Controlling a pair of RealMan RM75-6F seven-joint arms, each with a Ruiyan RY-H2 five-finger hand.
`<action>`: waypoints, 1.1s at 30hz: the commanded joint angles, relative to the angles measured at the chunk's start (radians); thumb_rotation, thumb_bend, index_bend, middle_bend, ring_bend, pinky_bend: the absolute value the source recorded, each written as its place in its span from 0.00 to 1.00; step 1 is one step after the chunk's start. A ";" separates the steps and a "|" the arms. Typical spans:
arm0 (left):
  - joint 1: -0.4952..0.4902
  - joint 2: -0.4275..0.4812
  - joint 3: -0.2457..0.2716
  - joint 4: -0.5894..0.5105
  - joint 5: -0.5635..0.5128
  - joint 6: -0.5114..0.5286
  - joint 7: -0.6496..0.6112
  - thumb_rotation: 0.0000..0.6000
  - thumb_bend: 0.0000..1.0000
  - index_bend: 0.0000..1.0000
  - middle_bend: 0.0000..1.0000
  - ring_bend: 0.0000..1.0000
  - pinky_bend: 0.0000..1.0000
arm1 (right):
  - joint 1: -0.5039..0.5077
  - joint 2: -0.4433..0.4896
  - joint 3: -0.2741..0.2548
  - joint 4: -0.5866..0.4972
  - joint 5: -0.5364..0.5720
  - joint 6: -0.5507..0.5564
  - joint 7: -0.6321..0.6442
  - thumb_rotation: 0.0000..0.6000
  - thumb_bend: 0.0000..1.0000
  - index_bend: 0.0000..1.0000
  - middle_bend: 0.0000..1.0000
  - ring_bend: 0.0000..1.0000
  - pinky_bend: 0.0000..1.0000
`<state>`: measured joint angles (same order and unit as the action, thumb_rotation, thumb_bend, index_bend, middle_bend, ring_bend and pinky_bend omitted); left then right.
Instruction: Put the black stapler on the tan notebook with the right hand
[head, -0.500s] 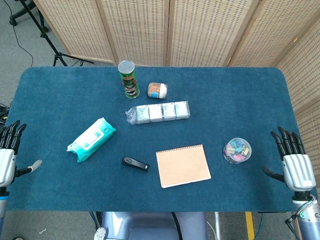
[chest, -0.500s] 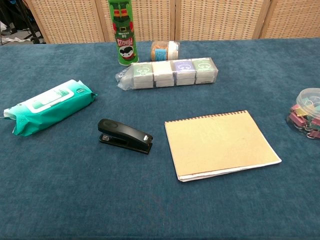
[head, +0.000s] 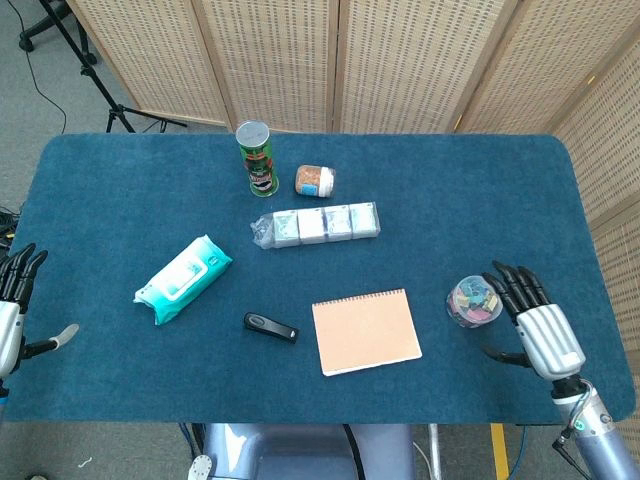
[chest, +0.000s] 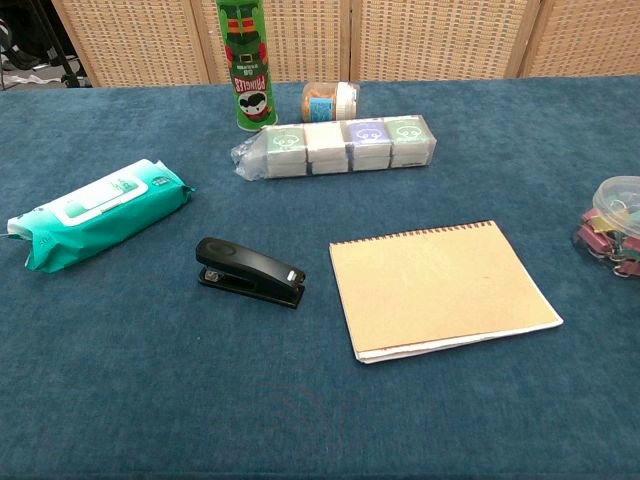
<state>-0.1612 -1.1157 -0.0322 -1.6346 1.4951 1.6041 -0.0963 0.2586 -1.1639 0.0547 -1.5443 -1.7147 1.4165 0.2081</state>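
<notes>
Sitting on the blue surface (head: 480, 190), the black stapler (head: 270, 327) is just at 9 o'clock of the tan notebook (head: 366, 331), not touching it. Right robot hand (head: 535, 322) at 3 o'clock of the notebook, fingers spread wide, empty, beside the clip jar (head: 474, 301). Left robot hand (head: 14, 305) cut off at frame edge, fingers apart, empty. Chest view shows neither hand; jar cropped there.

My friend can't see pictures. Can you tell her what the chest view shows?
A black stapler lies on a blue table, just left of a tan notebook and not touching it. Behind them sit a teal wipes pack, a green chip can, a small jar and a wrapped row of boxes. A tub of clips is at the right edge; no hand shows.
</notes>
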 joint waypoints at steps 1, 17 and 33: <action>0.003 0.006 -0.004 -0.001 0.004 -0.002 -0.009 1.00 0.00 0.00 0.00 0.00 0.00 | 0.115 0.016 -0.005 -0.077 -0.065 -0.124 0.056 1.00 0.00 0.00 0.00 0.00 0.00; 0.029 0.035 -0.016 -0.011 0.013 -0.009 -0.066 1.00 0.00 0.00 0.00 0.00 0.00 | 0.518 -0.443 0.202 -0.084 0.302 -0.627 -0.482 1.00 0.00 0.07 0.04 0.00 0.01; 0.029 0.060 -0.040 0.004 -0.016 -0.057 -0.133 1.00 0.00 0.00 0.00 0.00 0.00 | 0.666 -0.757 0.234 0.144 0.619 -0.579 -0.760 1.00 0.00 0.12 0.18 0.14 0.16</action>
<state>-0.1324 -1.0563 -0.0713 -1.6313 1.4804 1.5493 -0.2280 0.9176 -1.9091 0.2923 -1.4114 -1.1073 0.8319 -0.5419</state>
